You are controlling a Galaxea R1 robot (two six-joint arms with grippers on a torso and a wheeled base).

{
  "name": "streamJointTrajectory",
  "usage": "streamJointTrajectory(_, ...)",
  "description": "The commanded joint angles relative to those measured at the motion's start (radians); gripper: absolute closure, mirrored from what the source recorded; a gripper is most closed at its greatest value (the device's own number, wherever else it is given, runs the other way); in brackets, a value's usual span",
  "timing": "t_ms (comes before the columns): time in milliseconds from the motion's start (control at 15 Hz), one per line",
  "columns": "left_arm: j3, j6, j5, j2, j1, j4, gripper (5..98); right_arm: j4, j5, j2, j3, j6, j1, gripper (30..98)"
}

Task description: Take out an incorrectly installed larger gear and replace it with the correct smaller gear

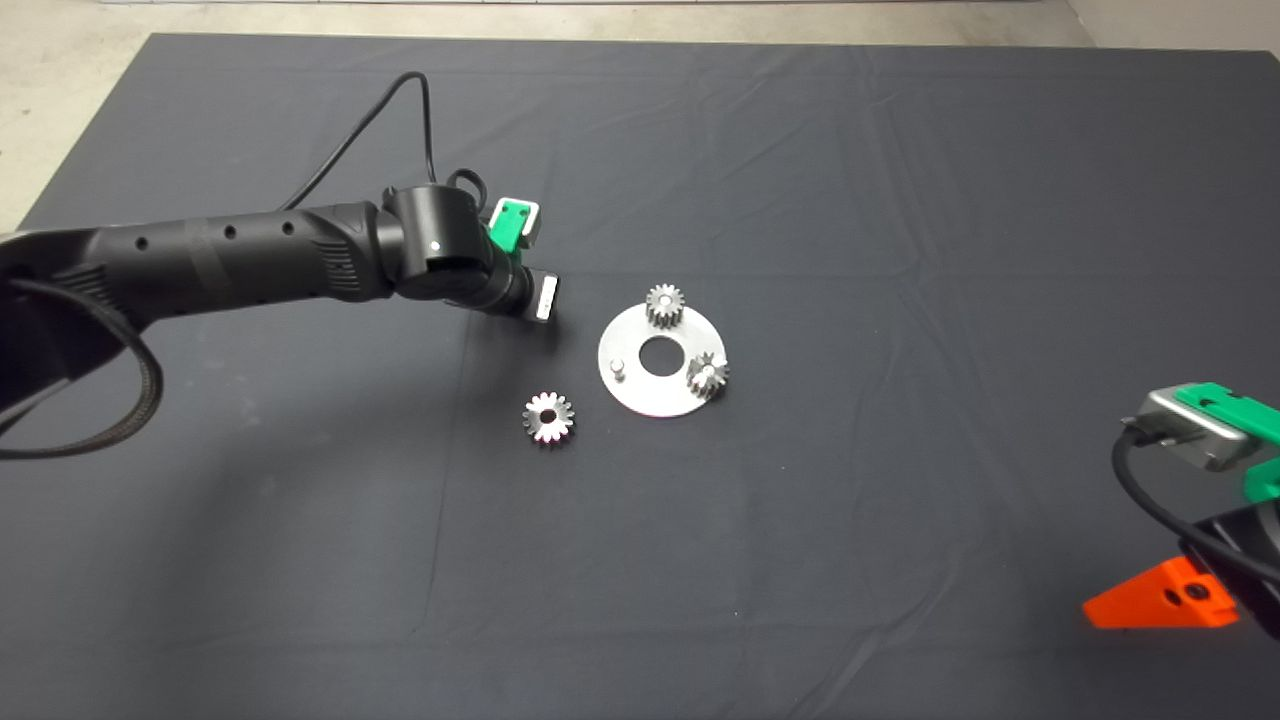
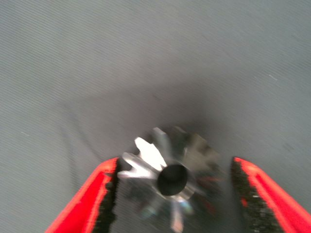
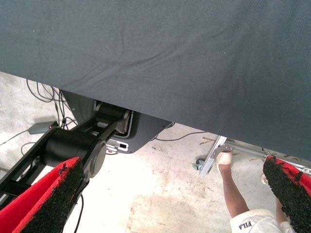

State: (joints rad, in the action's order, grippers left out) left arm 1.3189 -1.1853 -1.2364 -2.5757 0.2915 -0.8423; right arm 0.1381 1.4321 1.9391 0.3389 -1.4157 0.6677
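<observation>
Left wrist view shows the left tool (image 2: 172, 194) with its 2 red fingers (image 2: 90, 199) open around the smaller gear, a gap between the right black pad and the teeth, bore facing the camera. In the head view that arm reaches in over the table (image 1: 900, 150); its tool is hidden under the wrist, so the smaller gear cannot be seen there. The round steel plate (image 1: 660, 360) lies just ahead of the tool and to its side, carrying 2 compact gears (image 1: 664, 304) on pins and 1 bare pin (image 1: 618, 366). The larger gear (image 1: 548, 417), star-toothed, lies flat on the table near the plate's edge, off its pin.

The smaller gear looks solid steel: dense for its size, rigid, polished and likely slippery, so the pads should bear on opposite tooth tips across the diameter, keeping the bore level for the bare pin.

The right tool (image 3: 165, 199) waits at the table's edge, fingers spread wide on nothing; a person's leg (image 3: 233, 189) shows beyond.
</observation>
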Motion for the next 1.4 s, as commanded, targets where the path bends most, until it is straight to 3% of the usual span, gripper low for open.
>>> streamJointTrajectory(0, 0.005, 0.007, -0.008, 0.005, 0.018, 0.005, 48.2, 0.035, -0.003, -0.004, -0.002, -0.008, 0.013, 30.8)
streamJointTrajectory(1133, -0.002, 0.009, -0.008, 0.005, 0.018, 0.009, 64.8, 0.035, -0.002, -0.013, -0.002, -0.008, 0.012, 30.8)
streamJointTrajectory(1200, -0.003, 0.01, -0.019, -0.002, 0.018, 0.02, 66.2, 0.035, -0.002, -0.012, -0.002, -0.008, 0.012, 30.8)
streamJointTrajectory(1333, -0.03, 0.01, -0.015, 0.012, 0.032, 0.056, 66.3, 0.035, -0.002, -0.012, -0.002, -0.007, 0.012, 30.8)
